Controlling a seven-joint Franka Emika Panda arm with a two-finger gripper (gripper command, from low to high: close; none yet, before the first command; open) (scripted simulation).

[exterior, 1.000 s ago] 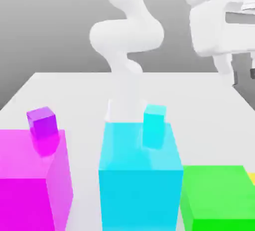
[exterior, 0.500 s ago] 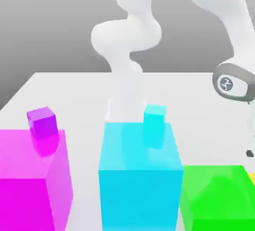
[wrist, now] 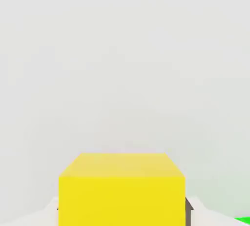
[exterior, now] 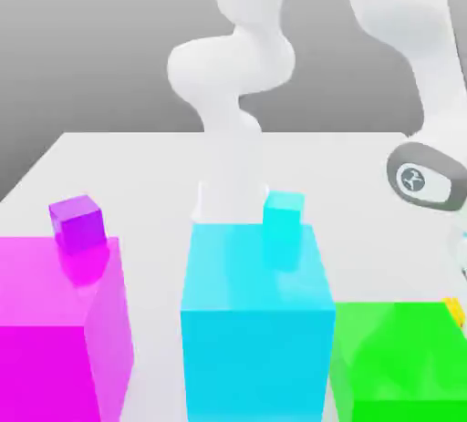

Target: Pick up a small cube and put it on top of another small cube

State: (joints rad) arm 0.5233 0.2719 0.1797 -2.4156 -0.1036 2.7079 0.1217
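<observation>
A small yellow cube [wrist: 122, 188] is held between my gripper's fingers, close in front of the hand camera; in the exterior view only its corner [exterior: 453, 305] peeks out behind the big green cube. My gripper [exterior: 461, 263] hangs low at the exterior view's right edge, under the arm's wrist [exterior: 421, 177], its fingers around that yellow cube. A small purple cube [exterior: 77, 222] rests on top of the big magenta block. A small cyan cube [exterior: 284, 210] stands on top of the big cyan block.
Three big blocks line the front: magenta [exterior: 55, 329] on the exterior view's left, cyan [exterior: 255, 320] in the middle, green [exterior: 401, 361] on the right. The arm's white base column [exterior: 233, 165] rises behind the cyan block. A green sliver [wrist: 242, 220] shows in the hand view's bottom right corner.
The arm swung down on the exterior view's right; the wrist has dropped lower over the last second. The yellow corner now shows a little higher. The purple and cyan cubes have not moved.
</observation>
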